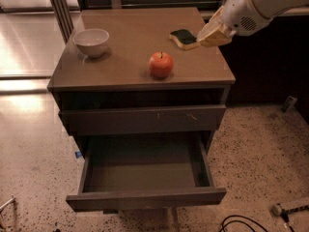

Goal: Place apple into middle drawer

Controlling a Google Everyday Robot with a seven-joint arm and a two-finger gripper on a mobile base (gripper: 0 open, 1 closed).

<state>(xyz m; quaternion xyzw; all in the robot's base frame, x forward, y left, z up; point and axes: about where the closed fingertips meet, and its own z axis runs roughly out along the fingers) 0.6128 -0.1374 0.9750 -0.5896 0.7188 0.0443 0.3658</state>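
The red-orange apple (161,64) with a short dark stem sits on the brown cabinet top (135,42), near its front edge. The drawer (145,166) below is pulled open, its dull greenish-grey floor bare. My gripper (212,33) hangs above the cabinet's right edge, up and to the right of the apple and apart from it, beside the sponge. It holds nothing that I can see.
A white bowl (91,42) stands at the left of the cabinet top. A green-and-yellow sponge (183,37) lies at the back right. The closed drawer front (142,120) above the open drawer has pale scratches. Cables (241,222) lie on the speckled floor.
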